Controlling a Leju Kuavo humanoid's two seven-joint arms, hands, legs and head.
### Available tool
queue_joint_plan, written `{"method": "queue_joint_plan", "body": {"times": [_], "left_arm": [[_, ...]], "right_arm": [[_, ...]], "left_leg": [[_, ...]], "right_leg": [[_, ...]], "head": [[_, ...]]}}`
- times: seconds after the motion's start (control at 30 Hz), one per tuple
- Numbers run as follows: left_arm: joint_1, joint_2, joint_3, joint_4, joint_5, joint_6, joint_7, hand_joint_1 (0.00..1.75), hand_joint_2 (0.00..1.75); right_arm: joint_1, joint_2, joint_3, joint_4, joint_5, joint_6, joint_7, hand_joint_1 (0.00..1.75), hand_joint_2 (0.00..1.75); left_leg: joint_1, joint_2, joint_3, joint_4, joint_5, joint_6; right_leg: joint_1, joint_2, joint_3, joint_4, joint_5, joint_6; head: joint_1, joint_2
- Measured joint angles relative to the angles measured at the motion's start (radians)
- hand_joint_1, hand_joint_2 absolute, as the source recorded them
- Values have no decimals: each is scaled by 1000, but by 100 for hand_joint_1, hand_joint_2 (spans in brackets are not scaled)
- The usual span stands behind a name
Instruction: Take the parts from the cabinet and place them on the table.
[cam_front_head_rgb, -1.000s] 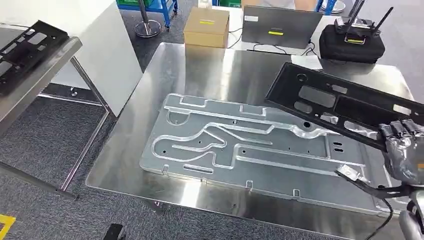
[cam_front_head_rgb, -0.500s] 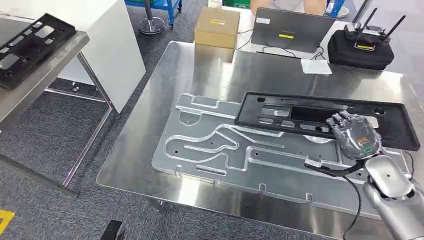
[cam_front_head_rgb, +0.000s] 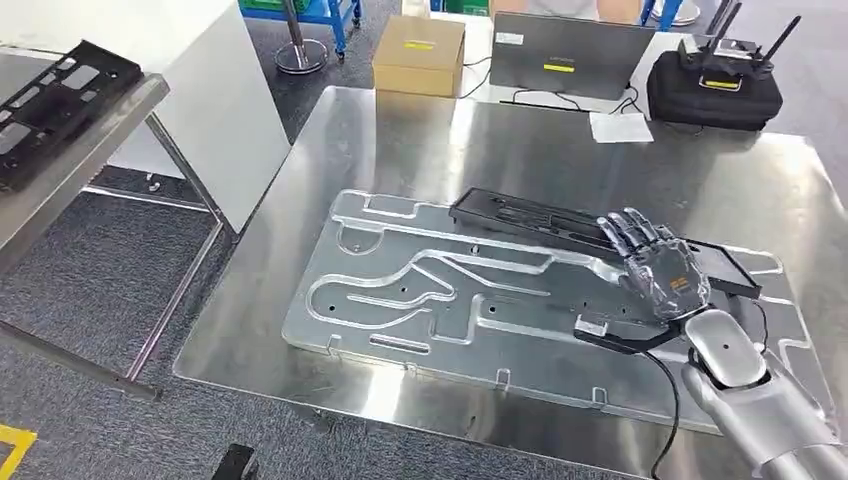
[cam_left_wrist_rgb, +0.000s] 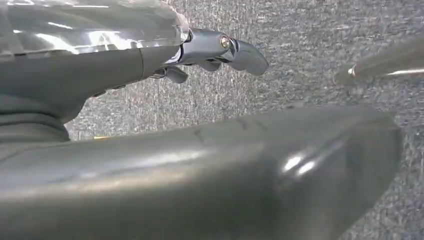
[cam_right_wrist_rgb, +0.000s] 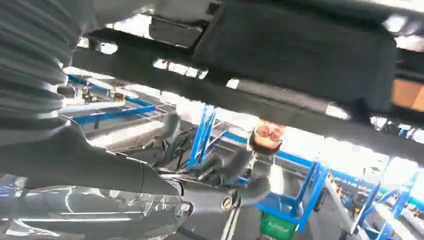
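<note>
My right hand (cam_front_head_rgb: 662, 272) is over the steel table (cam_front_head_rgb: 420, 130), and it holds the black plastic part (cam_front_head_rgb: 560, 228) near its middle; my fingers (cam_front_head_rgb: 628, 232) lie spread over the top of the part, and the right wrist view shows the dark frame (cam_right_wrist_rgb: 280, 65) crossing above my hand. The part is low and almost flat above the big silver plate (cam_front_head_rgb: 420, 290) that lies on the table, but I cannot tell whether its far end already touches that plate or is a little above it. I think the main danger is here: if I let go while one end is in the air, the part may drop and slide on the smooth metal, maybe toward the table edge on my right. Also the part is long and I hold it only near its middle, so it can turn in my grasp. The raised ribs of the silver plate may catch it and leave it tilted. My left hand (cam_left_wrist_rgb: 220, 50) hangs over the grey carpet with fingers curled in and nothing in them. One more black part (cam_front_head_rgb: 50, 100) waits on the cabinet shelf (cam_front_head_rgb: 100, 150) at my left.
</note>
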Motion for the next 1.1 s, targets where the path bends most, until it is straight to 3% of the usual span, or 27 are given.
{"method": "queue_joint_plan", "body": {"times": [0.03, 0.07, 0.17, 0.2, 0.23, 0.27, 0.3, 0.37, 0.4, 0.43, 0.47, 0.53, 0.57, 0.6, 0.7, 0.77, 0.8, 0.87, 0.9, 0.93, 0.97, 1.0, 1.07, 1.1], "left_arm": [[-1, 0, 0, 0, 0, 0, 0, 0, 0], [-1, 1, 0, 0, 0, 0, 0, 0, 0], [0, 1, 0, 0, -1, 0, 1, 0, 0], [0, 1, 0, 0, -2, -1, 1, 0, 0], [0, 1, 0, 0, -3, -1, 1, 0, 0], [0, 1, 0, 0, -4, -1, 1, 0, 0], [-1, 1, 0, 0, -4, -2, 1, 0, 0], [0, 1, 0, 0, -4, -3, 1, 0, 0], [1, 1, 0, 0, -4, -3, 2, 0, 0], [2, 1, 0, 0, -4, -4, 2, 0, 0], [2, 1, 0, 0, -4, -4, 2, 0, 0], [1, 1, 0, 0, -4, -4, 2, 0, 0], [1, 0, 0, 0, -4, -5, 2, 0, 0], [1, 0, 0, 0, -4, -5, 2, 0, 0], [4, 1, 0, 0, -4, -5, -1, 0, 0], [6, 3, 3, 0, -4, -5, -4, 0, 0], [6, 2, 3, 0, -4, -5, -4, 0, 0], [9, 3, 5, 0, -4, -4, -5, 0, 0], [12, 3, 6, 0, -4, -4, -5, 0, 0], [17, 3, 7, 0, -4, -4, -6, 0, 0], [21, 3, 10, 0, -3, -3, -7, 0, 0], [23, 3, 14, 0, 0, -3, -10, 0, 0], [25, 3, 26, 0, 9, -1, -21, 0, 0], [28, 3, 31, 0, 16, -1, -28, 0, 0]], "right_arm": [[0, 1, 1, 2, -1, 0, 0, 0, 175], [0, 3, 1, 5, -6, 0, 2, 0, 175], [15, 5, 0, 6, -26, -3, 13, 0, 175], [25, 6, 0, 6, -31, -5, 16, 0, 175], [33, 6, -1, 5, -31, -6, 16, 0, 175], [39, 7, -2, 5, -32, -8, 18, 0, 175], [40, 7, -2, 5, -34, -10, 18, 0, 175], [50, 7, -3, 5, -35, -10, 20, 0, 175], [59, 8, -3, 6, -35, -10, 20, 0, 175], [65, 9, -3, 6, -35, -10, 20, 0, 175], [67, 10, -3, 6, -34, -10, 20, 0, 175], [66, 10, -5, 6, -35, -10, 21, 0, 175], [66, 10, -8, 5, -35, -10, 21, 0, 175], [67, 10, -10, 5, -37, -10, 22, 0, 175], [96, 12, -30, -17, -51, -21, 30, 0, 175], [128, 20, -53, -53, -65, -34, 31, 0, 175], [145, 28, -66, -76, -79, -46, 31, 0, 175], [185, 48, -91, -127, -108, -69, 27, 0, 175], [206, 64, -101, -159, -129, -84, 17, 0, 175], [226, 79, -107, -191, -149, -95, 8, 0, 175], [250, 104, -114, -239, -180, -105, -11, 0, 175], [271, 129, -119, -290, -215, -114, -38, 0, 175], [318, 204, -127, -427, -320, -120, -126, 0, 175], [338, 241, -129, -491, -381, -124, -178, 0, 175]], "left_leg": [[0, 0, 48, -99, 48, 6], [-1, 0, 77, -168, 57, 12], [-7, -2, 85, -180, 53, 19], [-8, -3, 86, -182, 55, 26], [1, -2, 93, -199, 64, 37], [0, -2, 96, -204, 67, 40], [0, -1, 96, -206, 69, 45], [-2, 0, 94, -205, 68, 47], [-3, 0, 94, -205, 68, 47], [-4, 0, 94, -204, 68, 47], [-4, 0, 94, -202, 67, 47], [-4, -1, 94, -197, 64, 43], [-4, -1, 94, -193, 62, 40], [-11, -1, 91, -190, 60, 35], [-8, -2, 92, -195, 62, 23], [-9, -2, 89, -181, 48, 10], [-7, 1, 73, -140, 16, 3], [-1, 1, 4, 14, -65, -6], [2, 1, -30, 89, -92, -10], [4, 1, -47, 123, -94, -13], [6, 1, -39, 106, -72, -15], [7, 1, -11, 48, -36, -15], [8, 1, 90, -148, 51, -10], [5, 0, 109, -185, 41, -6]], "right_leg": [[0, 0, 4, 0, -2, 3], [1, 1, 5, 0, -4, 6], [6, 2, 5, -4, -2, 23], [5, 1, 8, -9, 0, 31], [4, 2, 8, -5, -6, 37], [1, 1, 4, 9, -17, 40], [2, 2, -21, 62, -55, 42], [0, 1, -97, 220, -129, 48], [0, 1, -126, 280, -145, 50], [0, 1, -134, 291, -136, 50], [0, 1, -121, 261, -109, 49], [1, 1, -35, 88, -18, 43], [1, 1, 6, 7, 5, 38], [10, 1, 10, -3, -7, 32], [14, 2, 7, -6, -2, 19], [2, -2, 14, -19, 6, 6], [1, -3, 14, -19, 5, -2], [2, -3, 13, -18, 4, -5], [2, -4, 13, -16, 3, -6], [2, -4, 12, -15, 3, -7], [2, -3, 13, -13, 1, -7], [2, -2, 13, -11, -2, -6], [2, 0, 18, -6, -5, -3], [6, 0, 18, -4, -7, 1]], "head": [[0, 0], [0, 0], [1, 0], [1, 0], [0, 0], [3, 0], [3, 0], [3, 0], [3, 0], [3, 0], [3, 0], [3, 0], [3, 0], [2, 0], [2, 0], [2, 0], [-3, 0], [-3, 0], [-3, 0], [-3, 0], [-3, 0], [-3, 0], [-3, 0], [-3, 0]]}}
